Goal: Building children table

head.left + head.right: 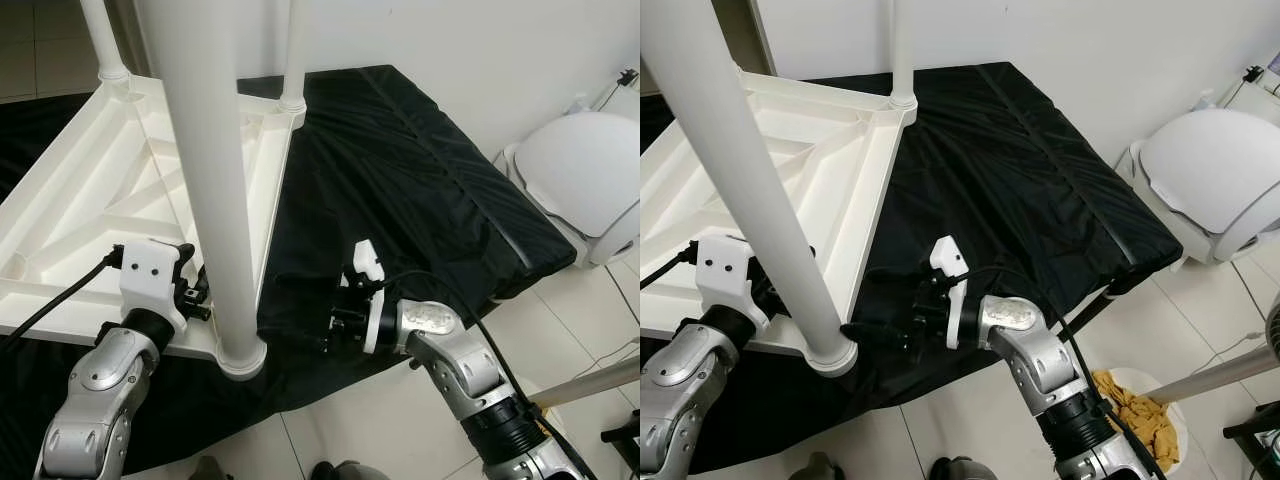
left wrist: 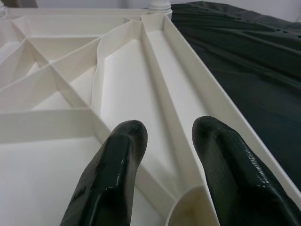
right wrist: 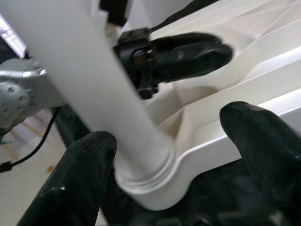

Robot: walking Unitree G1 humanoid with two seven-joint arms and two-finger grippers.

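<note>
Upturned children table (image 1: 90,215) on black sheet (image 1: 400,180). Near-corner leg (image 1: 215,180) stands between hands: left hand (image 2: 167,155) fingers apart over frame; right hand (image 3: 174,155) fingers apart, flanking leg base.

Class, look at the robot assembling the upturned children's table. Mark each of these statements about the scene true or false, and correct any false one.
1. The white table lies upside down on a black cloth. True.
2. The near leg lies flat on the floor. False: it stands upright in the table's corner socket.
3. The right gripper is open, its fingers on either side of the near leg's base. True.
4. The left gripper is shut on a screwdriver. False: it is open, over the table's ribbed underside beside the near leg.
5. A white round-topped object stands on the tiled floor to the robot's right. True.
</note>
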